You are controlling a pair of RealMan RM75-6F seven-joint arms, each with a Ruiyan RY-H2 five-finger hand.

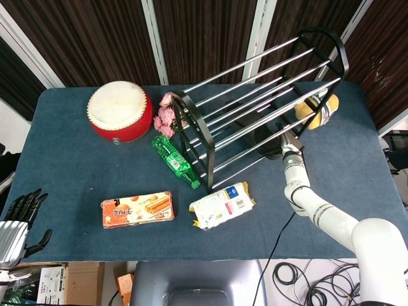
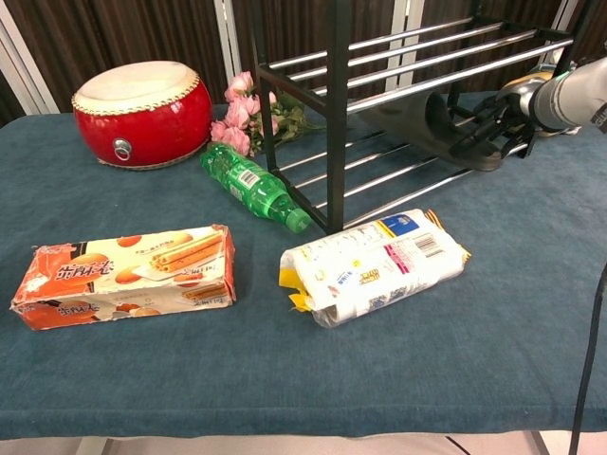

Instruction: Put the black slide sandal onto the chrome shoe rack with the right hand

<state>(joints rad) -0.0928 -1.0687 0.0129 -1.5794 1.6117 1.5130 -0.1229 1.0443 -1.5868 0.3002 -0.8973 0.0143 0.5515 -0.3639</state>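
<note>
The chrome shoe rack (image 1: pixel 255 95) stands at the back right of the blue table, and in the chest view its bars (image 2: pixel 427 81) fill the upper right. The black slide sandal (image 2: pixel 427 128) lies inside the rack on the lower bars, under the upper tier. From above, the sandal (image 1: pixel 264 132) shows only as a dark shape between the bars. My right hand (image 2: pixel 495 121) is letting go of the sandal's right end at the rack's open side, and the same hand (image 1: pixel 285 141) shows from above. My left hand (image 1: pixel 16 223) hangs off the table's front left corner, fingers apart and holding nothing.
A red drum (image 1: pixel 120 111), pink flowers (image 1: pixel 167 118) and a green bottle (image 1: pixel 175 160) lie left of the rack. An orange biscuit box (image 1: pixel 137 209) and a white packet (image 1: pixel 222 205) sit near the front edge. A yellow toy (image 1: pixel 317 109) is behind the rack's right end.
</note>
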